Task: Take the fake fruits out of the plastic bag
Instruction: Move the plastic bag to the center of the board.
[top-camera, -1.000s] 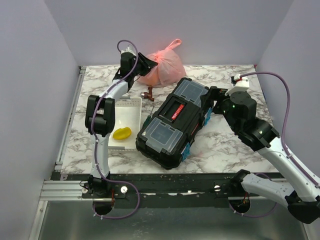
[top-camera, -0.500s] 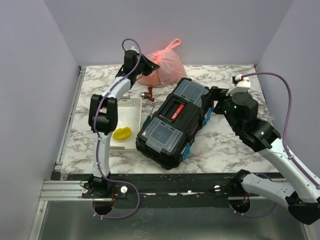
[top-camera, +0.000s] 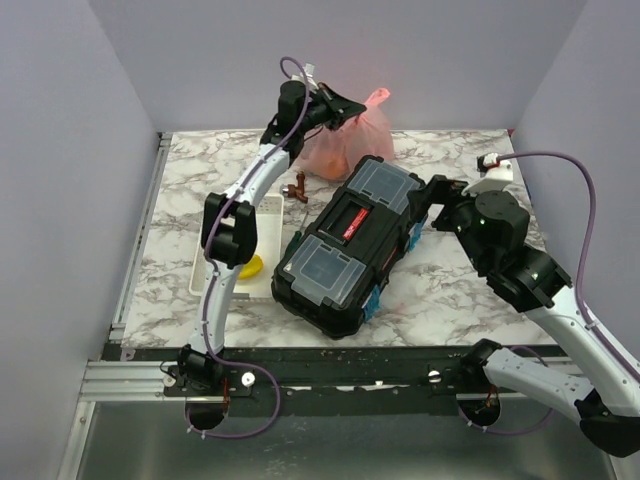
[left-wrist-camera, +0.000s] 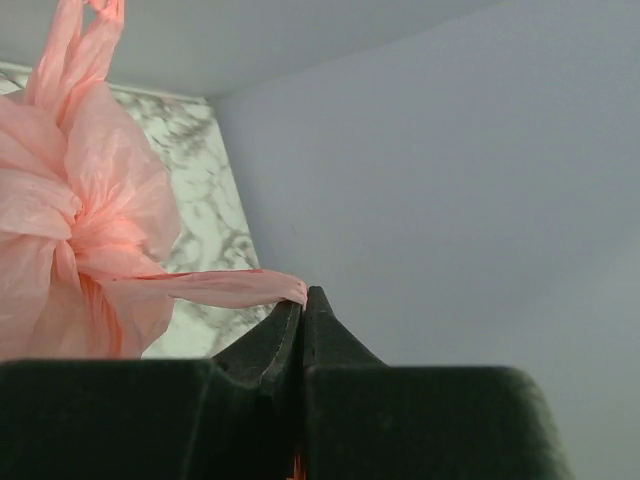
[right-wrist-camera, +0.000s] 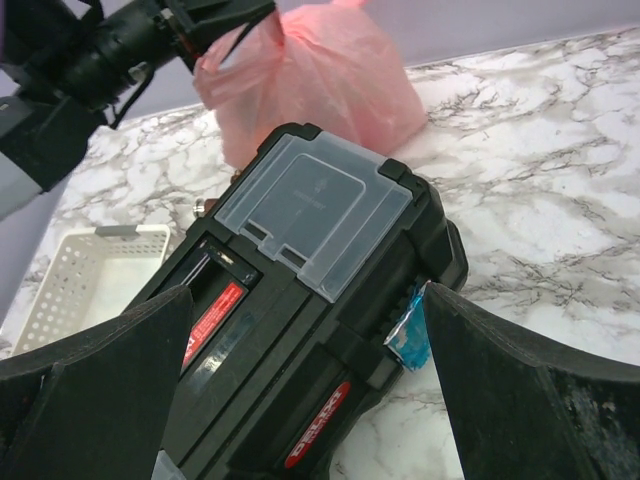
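Note:
The pink plastic bag (top-camera: 352, 146) stands at the back of the table, just behind the black toolbox (top-camera: 350, 240). My left gripper (top-camera: 350, 106) is above the bag's top. In the left wrist view it (left-wrist-camera: 303, 296) is shut on a stretched strip of the bag (left-wrist-camera: 90, 210). The fruits inside the bag are hidden; only an orange tint shows through its lower left side. A yellow fruit (top-camera: 252, 266) lies in the white tray (top-camera: 268, 208). My right gripper (top-camera: 436, 192) is open and empty by the toolbox's right end, with the toolbox (right-wrist-camera: 300, 300) in front of its fingers.
A small brown-red figure (top-camera: 295, 188) stands between the bag and the tray. The toolbox lies diagonally across the middle. The back wall is close behind the bag. The bag (right-wrist-camera: 320, 80) and my left gripper (right-wrist-camera: 215, 20) also show in the right wrist view.
My left gripper has swung to the right along the back wall, pulling the bag's top with it. The bag has shifted right, behind the toolbox. The right arm has moved slightly.

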